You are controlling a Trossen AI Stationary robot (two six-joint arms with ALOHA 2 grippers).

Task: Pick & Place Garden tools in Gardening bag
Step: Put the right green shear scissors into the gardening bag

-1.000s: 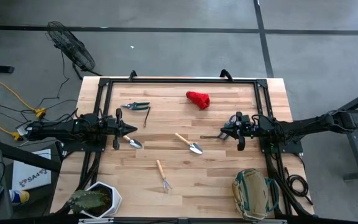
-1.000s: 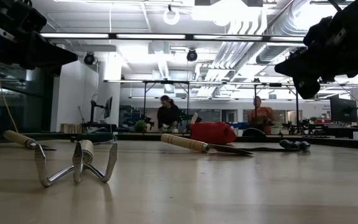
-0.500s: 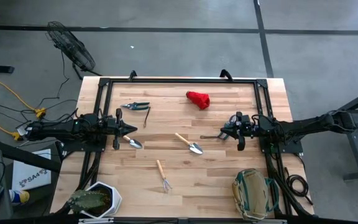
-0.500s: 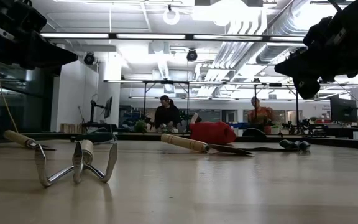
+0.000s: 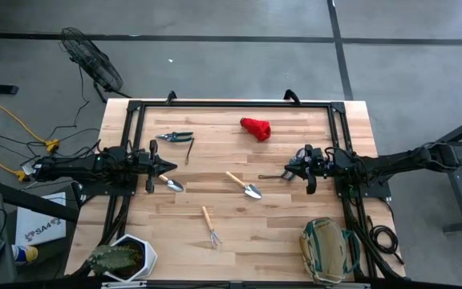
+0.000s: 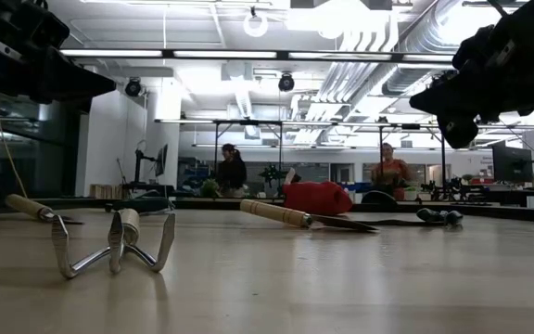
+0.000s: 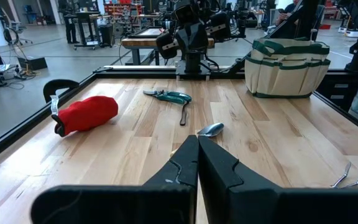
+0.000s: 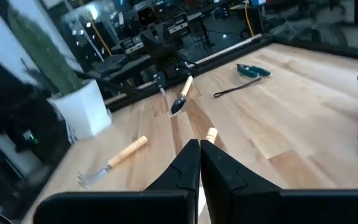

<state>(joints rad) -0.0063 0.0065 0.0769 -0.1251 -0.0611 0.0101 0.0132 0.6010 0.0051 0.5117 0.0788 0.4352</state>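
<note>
The garden tools lie flat on the wooden table. One trowel [image 5: 171,184] is just beyond my left gripper [image 5: 172,167]. A second trowel [image 5: 245,185] lies mid-table, left of my right gripper [image 5: 285,176]. The pronged rake [image 5: 210,226] is nearer the front edge, the green-handled shears [image 5: 175,136] are at the far left, and the red lump [image 5: 256,128] is at the far middle. The khaki gardening bag [image 5: 327,249] stands at the near right corner. Both grippers hang level above the table, facing each other. Each is shut, as its wrist view shows: left gripper [image 7: 197,138], right gripper [image 8: 199,144]. Neither holds anything.
A plant in a white hexagonal pot [image 5: 127,258] stands at the near left corner. A black frame rail [image 5: 231,104] runs along the table's far edge and down both sides. Bare wood lies between the rake and the bag. People show in the room beyond.
</note>
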